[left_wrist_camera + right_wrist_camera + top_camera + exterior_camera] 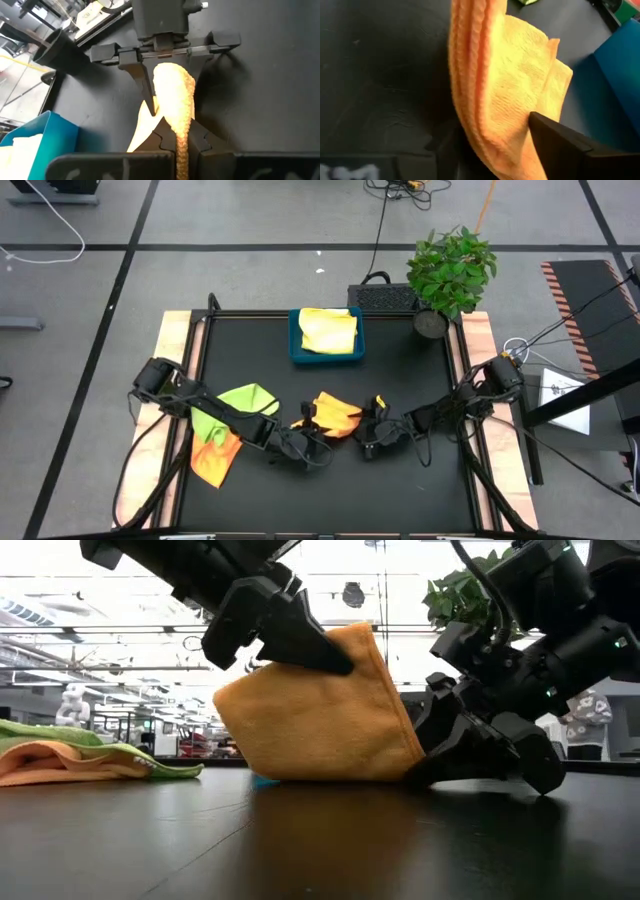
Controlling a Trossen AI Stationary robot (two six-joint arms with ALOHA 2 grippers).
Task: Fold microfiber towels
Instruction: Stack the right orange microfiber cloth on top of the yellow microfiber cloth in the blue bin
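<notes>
A folded orange towel [320, 720] stands on edge at the table's middle, also seen in the high view [335, 415]. My left gripper [320, 650] comes in from the left and is shut on its top. In the left wrist view, this gripper [182, 150] has the cloth between its fingers. My right gripper [440, 755] is open and low at the towel's right end. In its wrist view [495, 155], a finger [560, 145] stands on either side of the cloth. My left gripper pinches the top fold of the orange towel [345, 645] between its two fingers, several layers thick. The fingers slant down from the table's left. The towel hangs below them with its lower edge [320, 777] on the table. My right gripper: I cannot tell whether its open fingers touch the cloth.
A blue tray [295, 345] at the far middle holds a yellow towel [328, 330]. A lime green towel [245, 400] and another orange one [215, 462] lie at the left under my left arm. A potted plant [450, 270] stands at the far right corner.
</notes>
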